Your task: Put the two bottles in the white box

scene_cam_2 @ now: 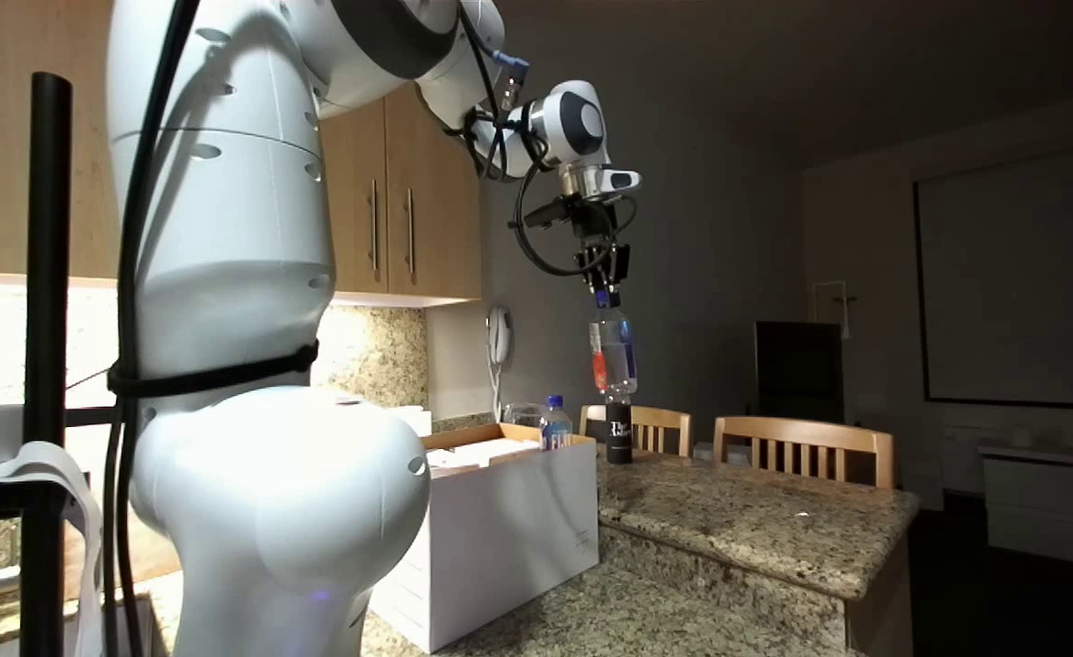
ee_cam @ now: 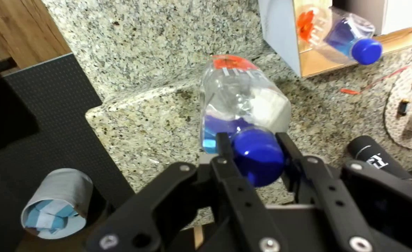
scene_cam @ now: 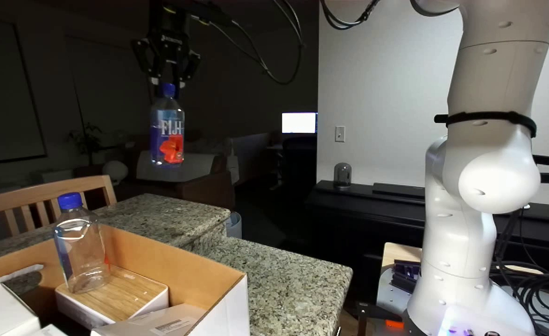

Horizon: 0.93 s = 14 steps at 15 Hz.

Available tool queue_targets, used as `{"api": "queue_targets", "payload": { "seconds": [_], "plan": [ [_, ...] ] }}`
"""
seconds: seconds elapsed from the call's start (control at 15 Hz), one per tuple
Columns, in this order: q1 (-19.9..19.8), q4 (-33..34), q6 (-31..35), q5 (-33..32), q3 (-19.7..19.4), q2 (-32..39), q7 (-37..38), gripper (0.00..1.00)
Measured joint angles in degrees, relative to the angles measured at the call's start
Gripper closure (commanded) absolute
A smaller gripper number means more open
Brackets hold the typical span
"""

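Observation:
My gripper (scene_cam: 168,83) is shut on the blue cap of a clear FIJI bottle (scene_cam: 167,135). The bottle hangs upright in the air above the raised counter, outside the white box (scene_cam: 230,303). In the wrist view the gripper's fingers (ee_cam: 252,140) sit on both sides of the cap. The held bottle also shows in an exterior view (scene_cam_2: 615,356). The other bottle (scene_cam: 82,254), also blue-capped, stands inside the box on a wood-topped white block (scene_cam: 120,294), leaning slightly. It also shows in the wrist view (ee_cam: 346,35), with a red-and-blue label. The box (scene_cam_2: 514,529) is open on top.
The box also holds white packages (scene_cam: 3,308). A raised granite counter (scene_cam_2: 755,520) lies beside it. A black cylinder (scene_cam_2: 619,433) stands on that counter. A round mat (ee_cam: 409,105) with small items lies near the box. Wooden chairs (scene_cam_2: 806,447) stand behind the counter.

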Motion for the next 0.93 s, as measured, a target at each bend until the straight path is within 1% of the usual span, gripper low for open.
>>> {"api": "queue_targets", "payload": {
  "seconds": [0.13,0.4,0.6,0.93],
  "plan": [
    [1.59,2.67,-1.55,-0.52,2.21,2.15,0.0,0.85],
    [6.08,6.36,-3.28,-4.24,5.79,8.23,0.0,0.85],
    [8.93,8.31,-3.28,-4.83,6.22,12.42,-0.18,0.85],
    [11.1,9.57,-3.28,-4.83,6.13,16.77,-1.63,0.85]
  ]
}}
